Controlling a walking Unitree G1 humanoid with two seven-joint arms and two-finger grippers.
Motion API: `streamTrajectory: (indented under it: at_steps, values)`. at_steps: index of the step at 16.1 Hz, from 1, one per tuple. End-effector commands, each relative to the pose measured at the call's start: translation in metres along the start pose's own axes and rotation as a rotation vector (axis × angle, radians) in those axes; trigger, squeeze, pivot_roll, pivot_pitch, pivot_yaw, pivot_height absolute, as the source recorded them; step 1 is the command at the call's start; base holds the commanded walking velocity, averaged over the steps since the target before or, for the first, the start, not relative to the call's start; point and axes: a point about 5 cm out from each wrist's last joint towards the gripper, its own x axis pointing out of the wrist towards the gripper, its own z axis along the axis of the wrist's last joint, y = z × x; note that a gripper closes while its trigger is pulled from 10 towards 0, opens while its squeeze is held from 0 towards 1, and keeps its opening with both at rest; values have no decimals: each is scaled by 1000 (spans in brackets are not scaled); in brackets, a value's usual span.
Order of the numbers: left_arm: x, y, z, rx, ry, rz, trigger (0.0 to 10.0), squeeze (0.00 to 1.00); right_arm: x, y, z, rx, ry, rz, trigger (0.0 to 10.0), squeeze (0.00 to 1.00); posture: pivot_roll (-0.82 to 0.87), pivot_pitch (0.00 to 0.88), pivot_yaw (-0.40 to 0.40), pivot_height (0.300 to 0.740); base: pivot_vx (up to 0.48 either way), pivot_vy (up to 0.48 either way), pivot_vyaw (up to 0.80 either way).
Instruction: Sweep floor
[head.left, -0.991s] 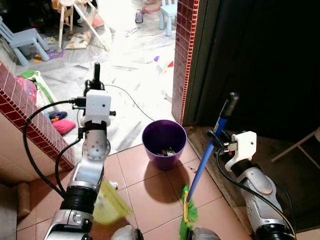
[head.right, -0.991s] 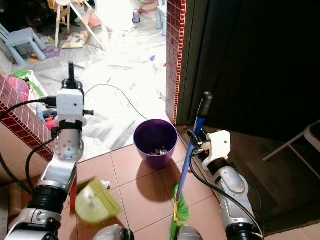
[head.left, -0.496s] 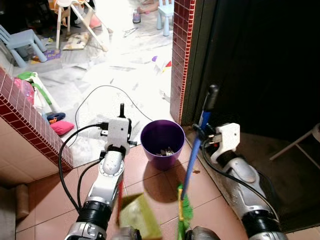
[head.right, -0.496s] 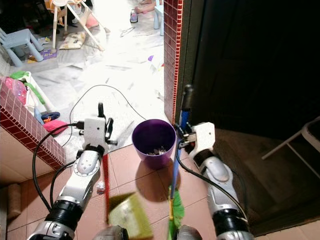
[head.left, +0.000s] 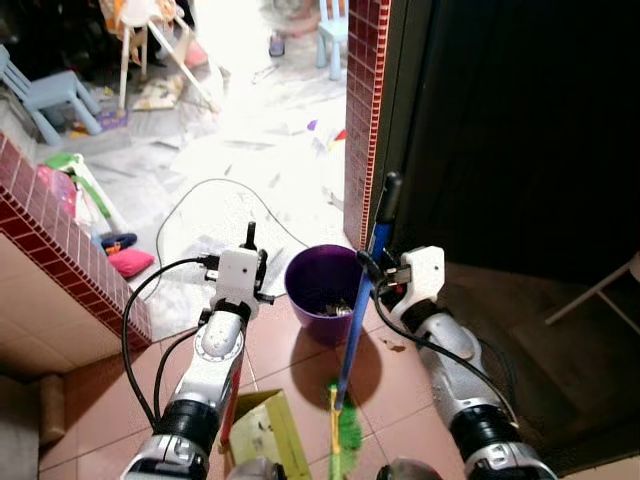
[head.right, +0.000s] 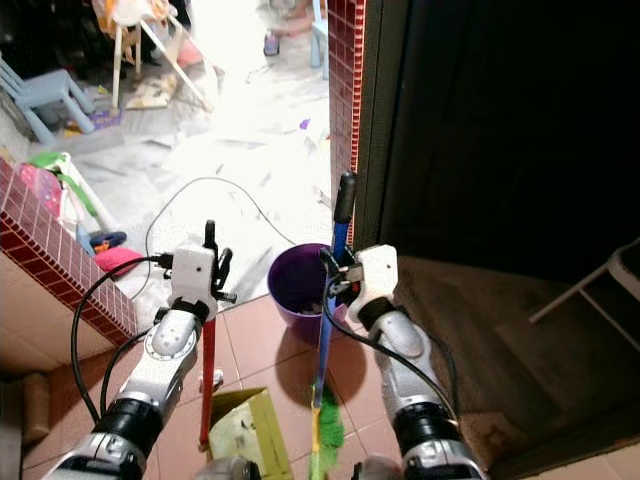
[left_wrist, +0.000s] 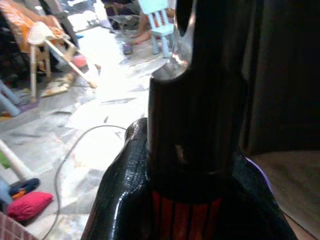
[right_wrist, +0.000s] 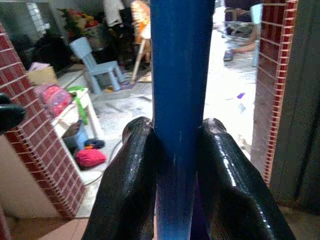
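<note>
Both arms have closed toward the centre since the earlier frame: the right tool (head.left: 375, 268) has carried the broom (head.left: 360, 310) across so that its blue handle now stands in front of the purple bin (head.left: 318, 290), and the left tool (head.right: 208, 262) has come down to hold the dustpan (head.right: 242, 432) low over the floor tiles (head.right: 265, 355).

Right tool: fingers pressed onto the blue handle from either side, just below its black end cap (head.right: 346, 196). The right wrist view shows the fingers (right_wrist: 127, 185) flush against the handle, with no gap.

Left tool: clamped on the red dustpan handle (head.right: 208, 375) at its black upper end. The yellow-green pan hangs just above the tiles, beside the green bristles (head.right: 326, 432).

Handling assessment:
- The broom is likely light and stiff along the handle, while the bristles are soft and flex under load.
- The smooth handle may rotate or slide within a two-finger pinch. A high hold gives reach but weak leverage at the bristles, so a lower hold would steady the stroke.
- The thin plastic dustpan is probably light and swings easily on its long handle.

A loose black cable (head.left: 190, 195) lies on the pale floor beyond the bin.
</note>
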Motion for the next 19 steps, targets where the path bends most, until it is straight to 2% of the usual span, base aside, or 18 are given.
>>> streamTrajectory:
  at_steps: [1, 2, 3, 5, 6, 9, 10, 13, 15, 16, 17, 19]
  values:
    - [1, -12, -6, -33, 34, -74, 10000, 0, 8, 0, 11, -49, -54, -27, 10000, 0, -138, 0, 97, 740, 0, 0, 0]
    - [5, -17, -1, -16, 12, -98, 10000, 0, 10, 0, 12, -68, -60, -33, 10000, 0, -142, 0, 101, 740, 0, 0, 0]
    - [7, -23, 3, -46, -1, -140, 10000, 0, 11, -1, 13, -69, -66, -39, 10000, 0, -144, 0, 102, 740, 0, 0, 0]
    - [12, -25, 11, 22, -45, -133, 10000, 0, 10, -6, 14, -77, -61, -45, 10000, 0, -149, 0, 100, 740, 0, 0, 0]
    - [14, -26, 12, 16, -53, -152, 10000, 0, 8, -8, 13, -77, -67, -45, 10000, 0, -150, 0, 95, 740, 0, 0, 0]
    - [18, -29, 17, -129, -62, -139, 10000, 0, 5, -14, 12, -99, -68, -62, 10000, 0, -156, 0, 90, 740, 0, 0, 0]
    - [23, -31, 27, -181, -89, -126, 10000, 0, 4, -16, 12, -108, -71, -71, 10000, 0, -157, 0, 87, 740, 0, 0, 0]
    - [29, -32, 39, -226, -131, -97, 10000, 0, 2, -22, 13, -122, -74, -85, 10000, 0, -158, 0, 81, 740, 0, 0, 0]
    - [26, -21, 28, -214, -99, -61, 10000, 0, 0, -29, 15, -147, -75, -91, 10000, 0, -160, 0, 80, 740, 0, 0, 0]
    - [17, -12, 8, -156, -27, -51, 10000, 0, -2, -33, 16, -157, -73, -96, 10000, 0, -158, 0, 73, 740, 0, 0, 0]
    - [8, -5, -8, -181, 28, -30, 10000, 0, -3, -35, 16, -162, -69, -95, 10000, 0, -152, 0, 62, 740, 0, 0, 0]
    - [-2, 7, -19, -187, 39, 19, 10000, 0, -5, -35, 15, -173, -64, -73, 10000, 0, -146, 0, 49, 740, 0, 0, 0]
